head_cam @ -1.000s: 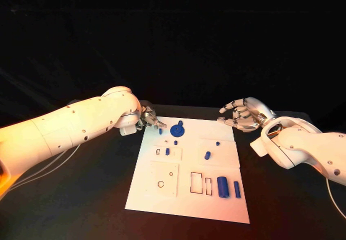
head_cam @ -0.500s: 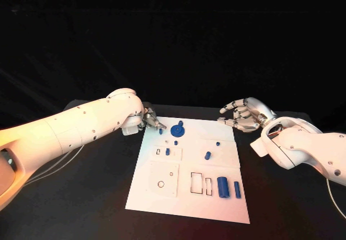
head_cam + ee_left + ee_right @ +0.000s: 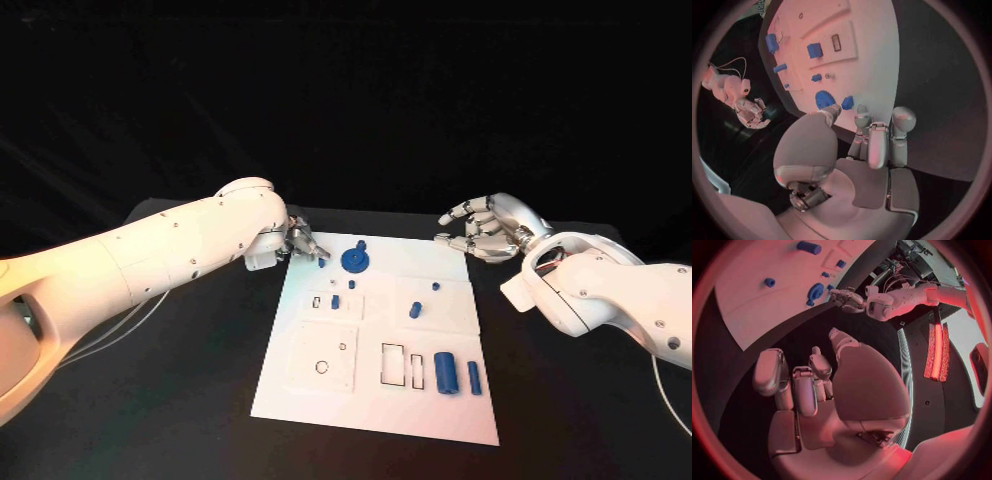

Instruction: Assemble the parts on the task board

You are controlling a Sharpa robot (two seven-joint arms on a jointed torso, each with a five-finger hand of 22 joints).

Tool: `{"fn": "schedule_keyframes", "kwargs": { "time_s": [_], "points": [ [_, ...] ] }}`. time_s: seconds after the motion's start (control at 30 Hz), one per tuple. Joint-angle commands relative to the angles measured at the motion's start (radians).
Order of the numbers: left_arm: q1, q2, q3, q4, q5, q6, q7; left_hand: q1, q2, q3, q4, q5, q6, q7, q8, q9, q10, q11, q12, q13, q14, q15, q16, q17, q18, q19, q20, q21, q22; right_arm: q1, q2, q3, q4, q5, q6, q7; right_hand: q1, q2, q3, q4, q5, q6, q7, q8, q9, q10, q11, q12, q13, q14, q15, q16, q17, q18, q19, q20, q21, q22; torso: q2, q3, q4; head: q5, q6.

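Note:
The white task board (image 3: 433, 400) lies in the middle of the table with several blue parts on it. A blue disc (image 3: 355, 263) sits near its far left corner, and a small blue piece (image 3: 320, 263) lies just left of it. My left hand (image 3: 303, 242) hovers at that corner, its fingertips (image 3: 862, 120) spread close around the small piece (image 3: 847, 102), and I see no grip on it. My right hand (image 3: 488, 230) hangs off the board's far right corner, fingers loosely curled and apart, holding nothing. Two blue cylinders (image 3: 446, 372) lie at the board's near right.
More small blue pieces (image 3: 415, 311) stand around the board's middle. Outlined recesses (image 3: 392, 364) mark the near half. Bare black table lies on both sides of the board. My left forearm (image 3: 159, 255) stretches across the left side.
My left arm has swung its elbow up and inward while the hand stayed at the board's corner. The right hand has barely moved.

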Motion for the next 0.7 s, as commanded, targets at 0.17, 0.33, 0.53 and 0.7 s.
{"fn": "schedule_keyframes", "kwargs": {
  "time_s": [0.17, 0.33, 0.53, 0.7],
  "points": [
    [0.000, 0.007, -0.005, -0.005, 0.023, 0.015, 0.025, 0.013, 0.010, 0.004, -0.002, 0.004, 0.014, 0.000, -0.007, -0.007, 0.010, 0.002, 0.007, 0.004, 0.032, 0.008, 0.007, 0.092, 0.001, 0.008, 0.004, 0.007, 0.005, -0.001, 0.002, 0.000, 0.000, -0.003, 0.011, 0.005, 0.006, 0.004, 0.001, 0.006, 0.005, -0.005, 0.001, 0.004, -0.001, -0.005, -0.002, -0.002, 0.000, 0.065, 0.005, -0.003, 0.117, 0.007, -0.003, 0.001, -0.004, 0.001, 0.000, 0.0005, -0.0009, -0.003, -0.004],
    [-0.001, 0.007, -0.006, -0.007, 0.031, 0.011, 0.027, 0.013, 0.012, 0.003, -0.002, 0.003, 0.016, 0.000, -0.007, -0.008, 0.013, 0.002, 0.009, 0.007, 0.033, 0.008, 0.008, 0.095, 0.000, 0.011, 0.004, 0.009, 0.010, -0.001, 0.003, 0.000, -0.001, -0.003, 0.011, 0.004, 0.007, 0.004, 0.002, 0.007, 0.006, -0.005, 0.001, 0.005, -0.001, -0.002, -0.002, 0.000, 0.002, 0.065, 0.005, -0.003, 0.117, 0.007, -0.003, 0.001, -0.004, 0.001, 0.000, 0.0008, 0.0006, -0.004, -0.005],
    [-0.001, 0.005, -0.008, -0.009, 0.043, 0.013, 0.027, 0.019, 0.014, 0.004, -0.003, 0.002, 0.019, -0.001, -0.007, -0.011, 0.015, 0.001, 0.011, 0.008, 0.035, 0.008, 0.010, 0.098, -0.001, 0.013, 0.004, 0.012, 0.013, -0.001, 0.002, 0.000, 0.000, -0.003, 0.011, 0.003, 0.007, 0.004, 0.002, 0.007, 0.006, -0.005, 0.001, 0.005, -0.001, -0.002, -0.002, 0.000, 0.002, 0.065, 0.005, -0.003, 0.117, 0.007, -0.003, 0.001, -0.004, 0.001, 0.000, 0.0011, 0.0008, -0.006, -0.007],
    [-0.001, 0.007, -0.010, -0.014, 0.052, 0.009, 0.030, 0.054, 0.027, 0.013, -0.004, 0.004, 0.026, -0.004, -0.009, -0.020, 0.017, -0.002, 0.014, 0.008, 0.037, 0.006, 0.013, 0.101, -0.001, 0.015, 0.003, 0.015, 0.018, -0.001, 0.003, 0.000, 0.000, -0.003, 0.012, 0.003, 0.007, 0.004, 0.002, 0.007, 0.006, -0.005, 0.001, 0.005, -0.001, -0.002, -0.002, 0.000, 0.002, 0.065, 0.005, -0.003, 0.117, 0.007, -0.003, 0.001, -0.004, 0.001, 0.000, 0.0010, 0.0012, -0.006, -0.008]
  ]
}}
